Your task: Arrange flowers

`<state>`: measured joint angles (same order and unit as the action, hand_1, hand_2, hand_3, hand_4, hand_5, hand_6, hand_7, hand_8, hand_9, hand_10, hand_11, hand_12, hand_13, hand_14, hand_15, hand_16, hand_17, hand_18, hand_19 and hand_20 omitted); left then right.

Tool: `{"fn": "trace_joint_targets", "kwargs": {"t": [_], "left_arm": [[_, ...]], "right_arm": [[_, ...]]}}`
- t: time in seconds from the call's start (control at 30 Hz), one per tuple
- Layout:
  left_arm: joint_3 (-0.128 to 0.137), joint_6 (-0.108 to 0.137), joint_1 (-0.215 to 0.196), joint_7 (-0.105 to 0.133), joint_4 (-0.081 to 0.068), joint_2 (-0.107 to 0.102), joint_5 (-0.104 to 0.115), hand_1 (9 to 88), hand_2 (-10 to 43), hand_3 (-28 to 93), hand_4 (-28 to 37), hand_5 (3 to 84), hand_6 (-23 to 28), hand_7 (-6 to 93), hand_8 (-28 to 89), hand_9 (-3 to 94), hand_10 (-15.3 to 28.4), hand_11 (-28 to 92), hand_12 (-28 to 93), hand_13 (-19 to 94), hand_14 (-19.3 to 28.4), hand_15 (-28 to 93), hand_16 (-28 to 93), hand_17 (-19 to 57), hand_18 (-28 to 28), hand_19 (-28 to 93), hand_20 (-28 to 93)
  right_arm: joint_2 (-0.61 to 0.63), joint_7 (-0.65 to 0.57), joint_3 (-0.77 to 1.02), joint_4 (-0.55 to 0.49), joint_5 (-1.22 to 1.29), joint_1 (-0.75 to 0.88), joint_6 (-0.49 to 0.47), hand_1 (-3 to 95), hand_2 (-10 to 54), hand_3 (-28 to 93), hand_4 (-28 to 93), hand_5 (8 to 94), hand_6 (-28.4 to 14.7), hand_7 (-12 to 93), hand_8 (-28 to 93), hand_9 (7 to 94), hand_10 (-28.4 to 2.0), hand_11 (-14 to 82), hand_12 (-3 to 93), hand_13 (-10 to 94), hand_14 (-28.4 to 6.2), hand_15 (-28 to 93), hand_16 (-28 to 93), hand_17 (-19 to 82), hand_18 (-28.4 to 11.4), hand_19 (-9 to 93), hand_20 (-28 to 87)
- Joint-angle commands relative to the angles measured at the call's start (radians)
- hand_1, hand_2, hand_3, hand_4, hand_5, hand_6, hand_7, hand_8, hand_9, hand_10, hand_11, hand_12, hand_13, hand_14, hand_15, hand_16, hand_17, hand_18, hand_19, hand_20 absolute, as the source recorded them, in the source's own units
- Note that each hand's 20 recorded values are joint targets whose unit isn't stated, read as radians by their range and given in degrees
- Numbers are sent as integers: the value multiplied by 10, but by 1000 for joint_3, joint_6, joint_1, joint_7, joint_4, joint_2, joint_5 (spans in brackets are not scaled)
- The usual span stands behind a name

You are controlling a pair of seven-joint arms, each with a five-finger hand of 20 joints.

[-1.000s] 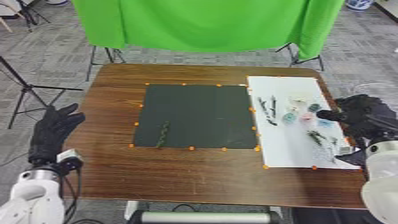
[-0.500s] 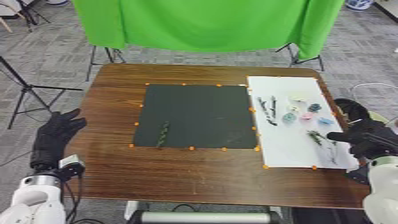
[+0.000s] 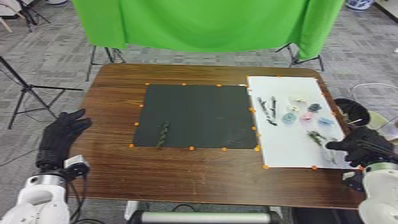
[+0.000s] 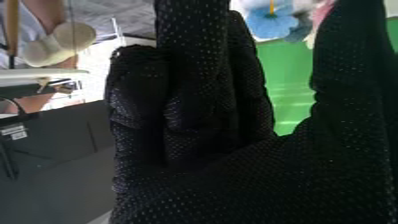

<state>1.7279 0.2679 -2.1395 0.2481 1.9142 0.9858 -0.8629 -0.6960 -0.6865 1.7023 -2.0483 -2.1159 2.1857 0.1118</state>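
Observation:
In the head view my right hand (image 3: 362, 145) is over the lower right edge of the white sheet (image 3: 289, 155), its fingers partly curled and holding nothing. Close to its fingertips lies a leafy sprig (image 3: 316, 137) with thin stems. Farther up the sheet are dark twigs (image 3: 266, 111), a blue flower (image 3: 289, 118), a pink flower (image 3: 307, 116) and a dark bloom (image 3: 314, 107). One green stem (image 3: 163, 135) lies on the black mat (image 3: 200, 112). My left hand (image 3: 67, 131) is at the table's left edge, open. In the right wrist view my right hand (image 4: 204, 185) is open, a blue flower (image 4: 269, 22) beyond it.
Orange markers (image 3: 191, 148) edge the mat and the sheet. Brown table (image 3: 178, 175) surrounds them. A dark round container (image 3: 353, 111) stands off the table's right edge, and a green cloth (image 3: 209, 25) hangs behind the far edge.
My right hand has moved nearer the robot along the sheet's right side, uncovering flowers. My left hand has shifted slightly. The things on the sheet and mat look unmoved.

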Motion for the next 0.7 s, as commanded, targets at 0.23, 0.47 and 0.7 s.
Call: {"fn": "trace_joint_targets", "kwargs": {"t": [0.23,0.47,0.7], "left_arm": [[-11,-8,6,-19,-5,11,-13,236,93,691,-283,508,18,169,-81,507,133,218,134,391,152,205,-7,88,106,121,189],[-1,-2,2,-18,0,9,-9,244,78,694,-283,508,18,171,-82,506,133,218,134,390,151,205,-7,87,106,121,189],[-6,-5,12,-27,-3,1,-11,244,65,699,-283,506,20,170,-82,505,133,221,134,390,151,206,-7,86,107,121,188]], "right_arm": [[-2,-38,-90,44,-31,-21,55,435,-95,662,-195,642,-14,190,-91,833,-117,207,194,931,-47,321,279,675,-67,791,222],[11,-22,-116,68,-45,-41,192,608,-95,549,-163,706,-6,217,61,931,-86,128,336,937,-27,413,230,714,-56,767,326],[18,-19,-67,23,7,-29,191,628,-95,583,-139,781,-17,256,78,937,-88,213,308,937,-20,482,204,744,-51,771,377]]}}
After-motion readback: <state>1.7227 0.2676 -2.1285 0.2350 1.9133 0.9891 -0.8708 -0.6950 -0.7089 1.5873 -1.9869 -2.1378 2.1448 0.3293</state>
